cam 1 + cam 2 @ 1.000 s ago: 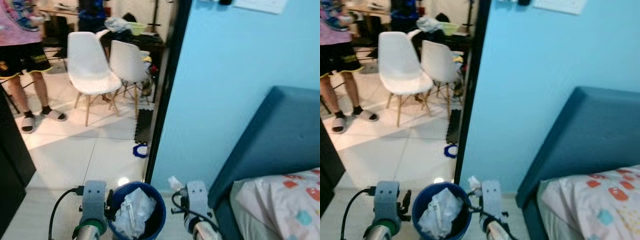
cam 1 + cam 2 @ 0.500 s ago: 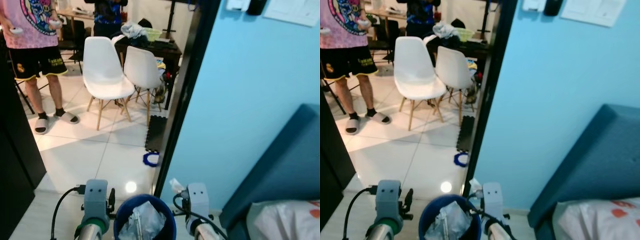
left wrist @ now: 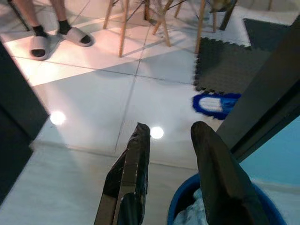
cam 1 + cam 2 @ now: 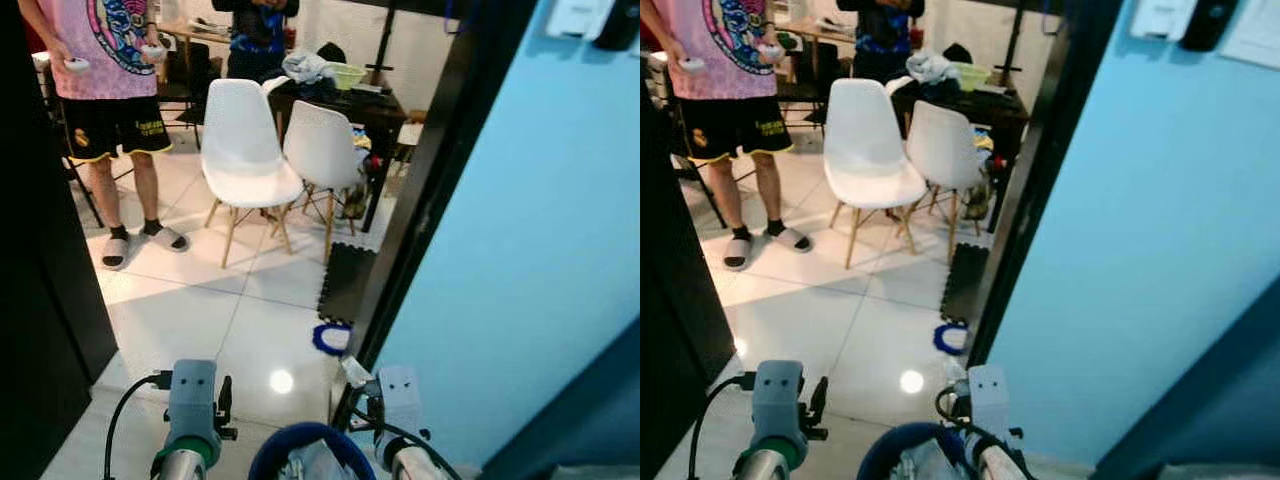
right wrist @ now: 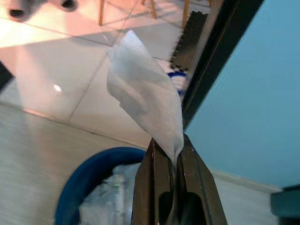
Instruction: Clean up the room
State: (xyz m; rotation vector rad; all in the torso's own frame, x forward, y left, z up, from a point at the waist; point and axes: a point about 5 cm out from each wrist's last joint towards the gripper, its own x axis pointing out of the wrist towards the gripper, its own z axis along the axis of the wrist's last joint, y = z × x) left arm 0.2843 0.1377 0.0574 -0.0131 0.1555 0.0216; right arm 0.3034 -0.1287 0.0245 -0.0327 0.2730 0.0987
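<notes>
Right gripper [image 5: 168, 154] pinched on white tissue [image 5: 145, 101], just beside blue bin [image 5: 89, 183] — swing over rim, then release. Left gripper [image 3: 173, 140] open, bin-side.

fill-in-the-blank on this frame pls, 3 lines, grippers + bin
The right gripper is shut on a white ____.
The bin below both grippers is ____ in colour.
The left gripper has its fingers ____, both to one side of the bin's rim.

Missing words: tissue; blue; open
</notes>
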